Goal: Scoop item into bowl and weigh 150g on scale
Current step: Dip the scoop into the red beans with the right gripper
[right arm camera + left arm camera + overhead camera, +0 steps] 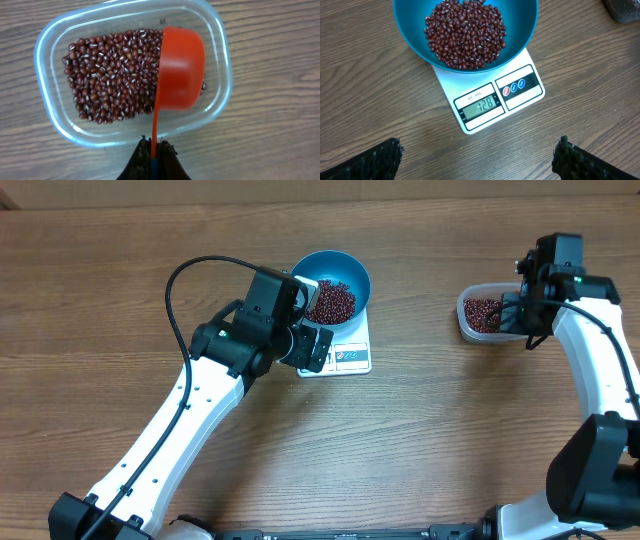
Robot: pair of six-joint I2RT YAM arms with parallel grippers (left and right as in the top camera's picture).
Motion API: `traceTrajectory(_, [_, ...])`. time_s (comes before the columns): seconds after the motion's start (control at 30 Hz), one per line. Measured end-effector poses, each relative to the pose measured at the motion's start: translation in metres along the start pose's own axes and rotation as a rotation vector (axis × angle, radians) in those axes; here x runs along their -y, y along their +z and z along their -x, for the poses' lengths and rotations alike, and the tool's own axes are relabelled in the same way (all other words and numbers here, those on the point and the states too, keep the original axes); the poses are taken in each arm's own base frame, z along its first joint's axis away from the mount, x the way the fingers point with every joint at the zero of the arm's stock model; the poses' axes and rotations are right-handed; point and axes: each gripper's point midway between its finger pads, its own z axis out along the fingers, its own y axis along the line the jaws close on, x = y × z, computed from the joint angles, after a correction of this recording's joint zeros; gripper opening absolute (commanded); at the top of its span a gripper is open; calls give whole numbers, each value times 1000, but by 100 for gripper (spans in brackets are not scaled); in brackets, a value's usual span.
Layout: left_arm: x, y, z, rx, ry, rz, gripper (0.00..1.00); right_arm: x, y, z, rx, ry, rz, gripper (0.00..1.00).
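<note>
The blue bowl stands on the white scale and holds a heap of red-brown beans. The scale's display reads 128. My left gripper hovers just in front of the scale, open, with nothing between its fingers. My right gripper is shut on the thin handle of an orange-red scoop. The scoop's cup, rounded back up, lies over the right half of a clear tub with more beans.
The wooden table lies bare between the scale and the tub. My left arm crosses the lower left, and its black cable loops above it. My right arm runs down the right edge.
</note>
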Motion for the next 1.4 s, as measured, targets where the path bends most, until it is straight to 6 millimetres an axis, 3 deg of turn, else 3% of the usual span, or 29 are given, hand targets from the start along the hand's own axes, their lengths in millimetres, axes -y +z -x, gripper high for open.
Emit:
traceTrajectory(0.3, [0, 0, 0, 0, 0, 0, 99, -6, 24, -6, -36, -15, 5, 4])
traceTrajectory(0.4, [0, 0, 0, 0, 0, 0, 100, -19, 32, -8, -50, -33, 38, 3])
traceTrajectory(1.03, [0, 0, 0, 0, 0, 0, 100, -59, 26, -13, -69, -37, 252, 4])
traceTrajectory(1.4, [0, 0, 0, 0, 0, 0, 99, -69, 23, -14, -77, -25, 331, 4])
